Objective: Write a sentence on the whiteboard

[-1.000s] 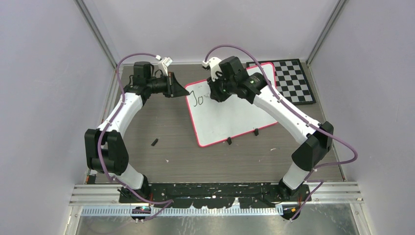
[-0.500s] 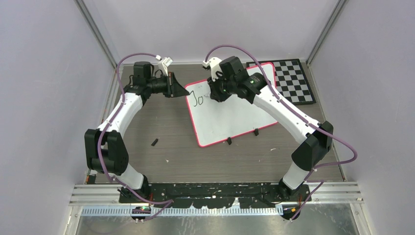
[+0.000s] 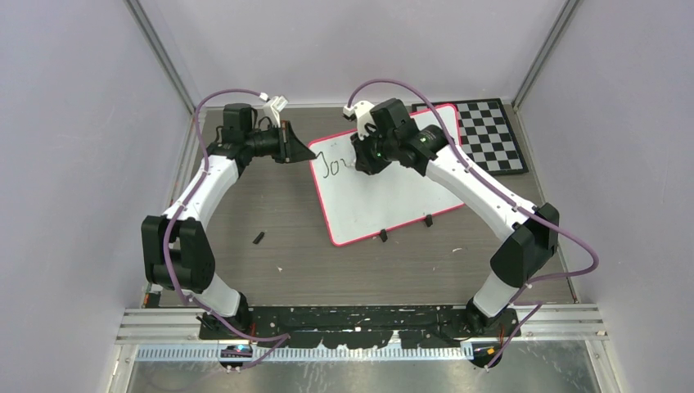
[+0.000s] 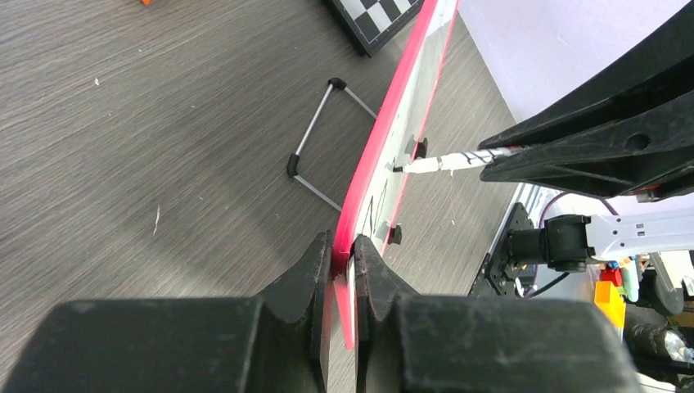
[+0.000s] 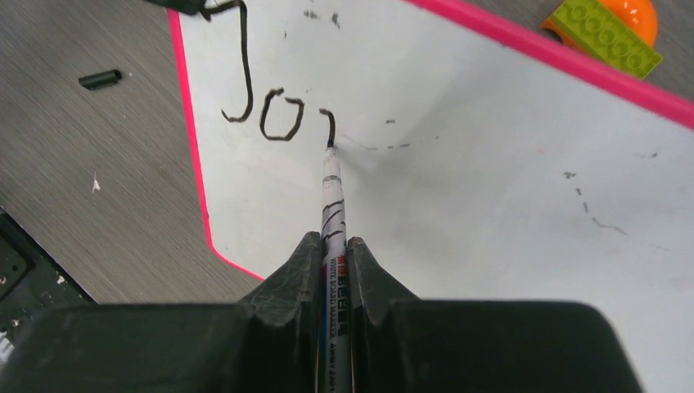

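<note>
The whiteboard (image 3: 385, 196) lies tilted in the middle of the table, white with a pink-red rim. My left gripper (image 3: 306, 151) is shut on the rim at its far left corner; the left wrist view shows both jaws of this gripper (image 4: 344, 250) pinching the pink edge (image 4: 385, 155). A white marker (image 5: 331, 192) is held in my shut right gripper (image 5: 334, 244), and its tip touches the whiteboard (image 5: 491, 188). The sentence (image 5: 270, 110) reads "Jo" plus a short new stroke at the tip. From above, the right gripper (image 3: 361, 160) covers the board's upper part beside the writing (image 3: 332, 166).
A checkerboard (image 3: 491, 135) lies at the back right, touching the board's far corner. A small black cap (image 3: 259, 237) rests on the table left of the board. Two black clips (image 3: 383, 236) sit on the board's near edge. A green brick (image 5: 610, 37) lies beyond the far rim.
My right gripper has shifted slightly to the right with the marker, and a short new stroke now follows "Jo". The left arm and the board have not moved.
</note>
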Robot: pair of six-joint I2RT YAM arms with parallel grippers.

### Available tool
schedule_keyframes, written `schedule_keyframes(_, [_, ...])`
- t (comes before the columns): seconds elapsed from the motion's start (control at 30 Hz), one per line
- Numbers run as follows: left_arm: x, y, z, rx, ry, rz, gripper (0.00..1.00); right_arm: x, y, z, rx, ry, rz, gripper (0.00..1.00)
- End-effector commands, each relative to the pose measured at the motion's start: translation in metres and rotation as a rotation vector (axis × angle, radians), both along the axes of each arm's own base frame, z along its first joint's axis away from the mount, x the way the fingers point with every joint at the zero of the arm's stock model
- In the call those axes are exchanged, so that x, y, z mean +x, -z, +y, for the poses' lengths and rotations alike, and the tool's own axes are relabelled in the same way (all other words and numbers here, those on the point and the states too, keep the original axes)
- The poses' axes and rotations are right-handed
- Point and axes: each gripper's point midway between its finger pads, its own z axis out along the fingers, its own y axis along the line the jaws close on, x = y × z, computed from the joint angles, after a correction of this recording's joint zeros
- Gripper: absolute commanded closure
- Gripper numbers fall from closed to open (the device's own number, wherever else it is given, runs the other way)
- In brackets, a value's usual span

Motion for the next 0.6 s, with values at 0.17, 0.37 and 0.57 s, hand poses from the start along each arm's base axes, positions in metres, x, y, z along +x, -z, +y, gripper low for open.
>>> schedule_keyframes(0.17, [-0.003,-0.016,-0.002,-0.001,0.015,-0.082,1.0,0.007,-0.011,-0.009,-0.006,0.026,-0.052,1.0])
schedule_keyframes(0.37, [-0.003,-0.018,-0.002,-0.001,0.015,-0.087,1.0,0.024,-0.033,-0.008,0.005,0.058,-0.111,1.0])
schedule_keyframes(0.57, [-0.003,-0.021,-0.002,0.003,0.017,-0.095,1.0,0.028,-0.029,-0.005,-0.005,0.05,-0.096,1.0])
